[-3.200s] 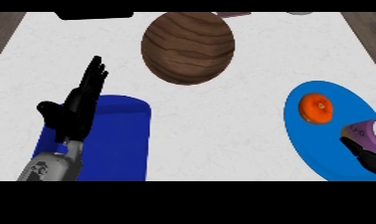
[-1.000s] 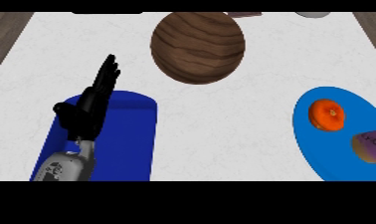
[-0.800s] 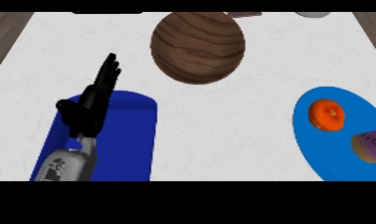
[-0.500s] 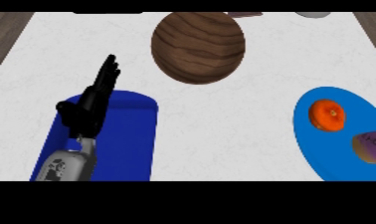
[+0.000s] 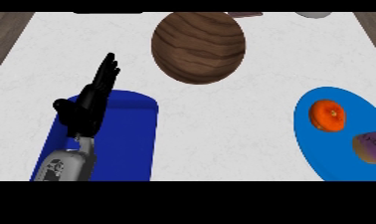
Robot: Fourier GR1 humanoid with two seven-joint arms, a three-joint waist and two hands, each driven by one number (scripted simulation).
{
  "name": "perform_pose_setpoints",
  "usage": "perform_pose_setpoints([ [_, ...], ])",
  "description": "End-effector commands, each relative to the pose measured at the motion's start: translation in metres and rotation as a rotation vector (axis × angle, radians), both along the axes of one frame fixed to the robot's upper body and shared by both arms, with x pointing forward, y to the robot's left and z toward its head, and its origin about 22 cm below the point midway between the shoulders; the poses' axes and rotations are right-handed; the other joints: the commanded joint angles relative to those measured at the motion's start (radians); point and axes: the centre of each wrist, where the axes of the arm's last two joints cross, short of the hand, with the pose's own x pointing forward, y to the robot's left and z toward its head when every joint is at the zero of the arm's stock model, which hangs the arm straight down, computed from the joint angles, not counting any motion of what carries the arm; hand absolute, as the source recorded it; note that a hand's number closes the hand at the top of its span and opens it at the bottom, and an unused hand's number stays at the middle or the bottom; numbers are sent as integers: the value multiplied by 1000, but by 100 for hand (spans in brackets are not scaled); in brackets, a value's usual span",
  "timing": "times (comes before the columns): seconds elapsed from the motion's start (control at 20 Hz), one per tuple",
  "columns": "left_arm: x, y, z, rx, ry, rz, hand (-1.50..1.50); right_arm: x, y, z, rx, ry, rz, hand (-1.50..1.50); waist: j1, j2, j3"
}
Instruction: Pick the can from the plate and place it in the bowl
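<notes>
Robot hand (image 5: 89, 104) over white marbled counter (image 5: 220, 118)

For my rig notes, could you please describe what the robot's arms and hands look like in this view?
Only the left arm shows: a rounded grey forearm with a few small dark marks, ending in a black left hand with slim fingers and a thumb. No cables show. The right hand and arm are out of view.

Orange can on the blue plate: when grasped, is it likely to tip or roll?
The can shows a round face from above, so it probably stands upright; a sideways nudge could tip it, and it would then likely roll. The plate under it looks smooth, so it may slide when pushed.
</notes>
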Motion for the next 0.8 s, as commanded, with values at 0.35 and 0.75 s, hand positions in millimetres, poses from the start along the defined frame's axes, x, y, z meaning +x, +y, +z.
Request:
perform_pose_setpoints([
  [0.35,6,-2,-1,-16,0,-13,0,17,10,-34,-157,131,5,-150,-1,1,0],
  [0.75,-2,-5,-9,0,7,-12,0,38,13,-48,-267,102,202,150,4,2,1],
])
